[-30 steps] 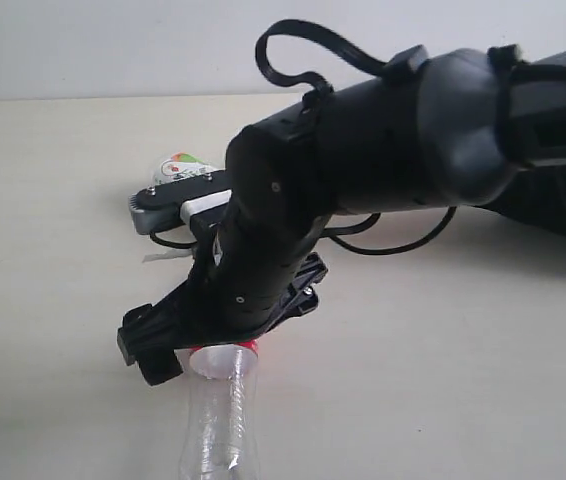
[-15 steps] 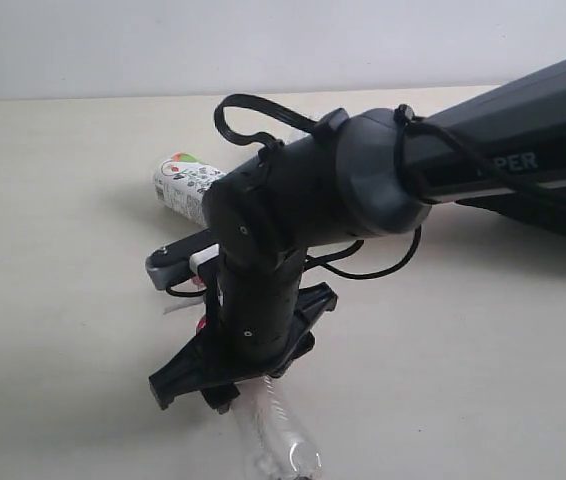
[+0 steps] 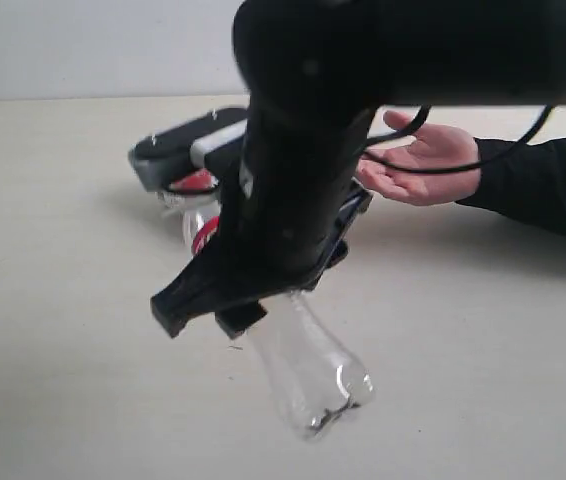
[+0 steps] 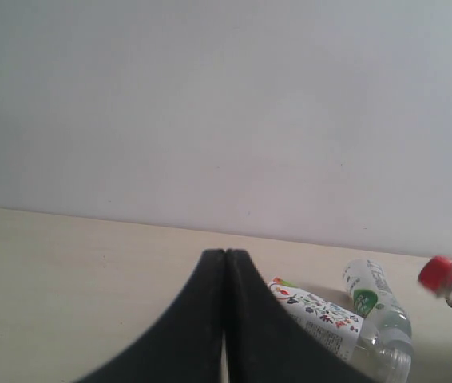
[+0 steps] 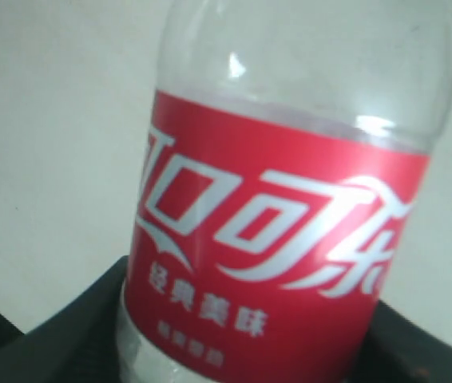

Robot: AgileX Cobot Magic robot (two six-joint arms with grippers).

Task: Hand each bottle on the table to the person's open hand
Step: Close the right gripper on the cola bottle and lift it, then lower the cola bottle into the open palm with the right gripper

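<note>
Having been closed around the cola bottle (image 3: 313, 375), the right hand (image 5: 242, 351) is now raised with it off the bench (image 3: 53, 350), so the person's open hand (image 3: 423, 160) can be reached next.

1. The exterior view sits low over the table (image 3: 53, 400), facing the far wall (image 3: 83, 50); the right arm (image 3: 303, 150) looms near the lens.
2. The left wrist view looks low across the table, past the left gripper (image 4: 224, 259).
3. The right wrist view is pressed close to the cola bottle (image 5: 274, 263), which the exterior view shares and seemingly the left wrist view too.
</note>
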